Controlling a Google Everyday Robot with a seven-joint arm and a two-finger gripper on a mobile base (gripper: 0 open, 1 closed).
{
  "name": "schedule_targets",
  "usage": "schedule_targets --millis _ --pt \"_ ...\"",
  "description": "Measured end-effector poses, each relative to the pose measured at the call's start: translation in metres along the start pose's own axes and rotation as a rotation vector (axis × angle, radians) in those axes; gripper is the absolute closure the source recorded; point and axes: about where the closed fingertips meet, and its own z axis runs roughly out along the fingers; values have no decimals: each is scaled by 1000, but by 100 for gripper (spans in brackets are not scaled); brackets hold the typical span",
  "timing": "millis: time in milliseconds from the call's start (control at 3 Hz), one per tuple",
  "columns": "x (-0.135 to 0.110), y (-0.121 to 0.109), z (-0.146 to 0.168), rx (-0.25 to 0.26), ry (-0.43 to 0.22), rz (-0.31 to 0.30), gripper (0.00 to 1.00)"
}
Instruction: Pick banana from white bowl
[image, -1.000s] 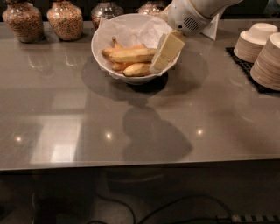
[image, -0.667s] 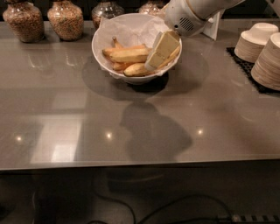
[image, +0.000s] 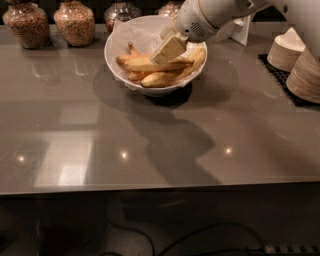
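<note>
The white bowl stands at the back middle of the grey table, lined with crumpled white paper. It holds several bananas. The nearly straight, plump yellow banana lies across the middle. A longer curved banana lies along the near right rim, and smaller orange-toned ones lie at the left. My gripper reaches in from the upper right. Its tip is still above the bananas, over the straight one and hiding part of it.
Glass jars of grains stand along the back left, with others behind the bowl. Stacked beige-white dishes sit on a black mat at the right edge. The arm's shadow falls on the table in front of the bowl.
My gripper has moved left and down, from the bowl's right rim to the middle of the bowl, over the bananas.
</note>
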Motion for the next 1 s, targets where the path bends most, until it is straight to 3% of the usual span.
schedule_targets --millis 333,1000 --pt "-3 -1 16 -22 -24 25 45" --pt "1 1 37 -61 -31 81 39"
